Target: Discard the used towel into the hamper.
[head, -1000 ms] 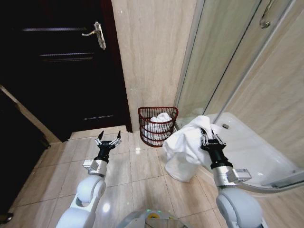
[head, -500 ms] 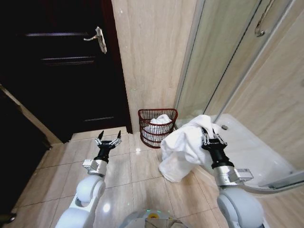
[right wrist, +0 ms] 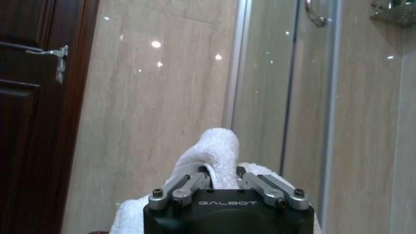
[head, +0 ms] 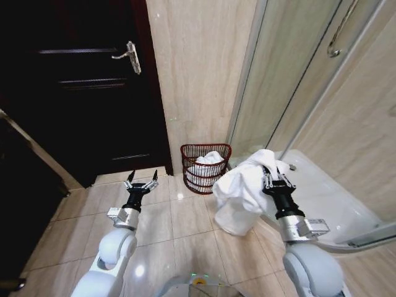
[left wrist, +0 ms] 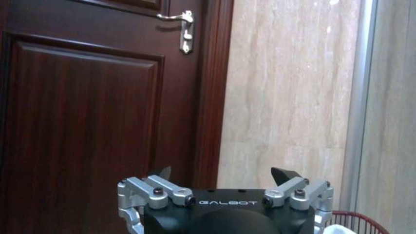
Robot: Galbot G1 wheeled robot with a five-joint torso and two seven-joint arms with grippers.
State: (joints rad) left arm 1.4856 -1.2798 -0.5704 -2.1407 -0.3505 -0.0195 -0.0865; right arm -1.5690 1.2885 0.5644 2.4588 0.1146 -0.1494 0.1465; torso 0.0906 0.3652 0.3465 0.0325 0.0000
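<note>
— While we hold it up over the tiled floor, what does the white towel look like?

— Soft and limp. We have it pinched in our right gripper, whose fingers are closed on a bunched fold near the top; the rest hangs down in loose folds, and we cannot tell whether its lowest edge touches the tiles. From the right wrist camera, a hump of terry cloth rises between the closed fingers.

— Is that a sound place to hold it?

— We judge so. It looks light and not fragile, and a thick gathered fold should not slip. Because it drapes, the trailing part could catch on a rim, so it wants lifting well clear.

— And the hamper?

— It stands ahead of us against the beige wall, between the dark wooden door and the glass shower enclosure. White cloth already sits inside it. The towel hangs near it, to its right, not yet over the opening.

— Our left gripper?

— It hovers over the tiles left of the hamper, fingers spread, holding nothing.
</note>
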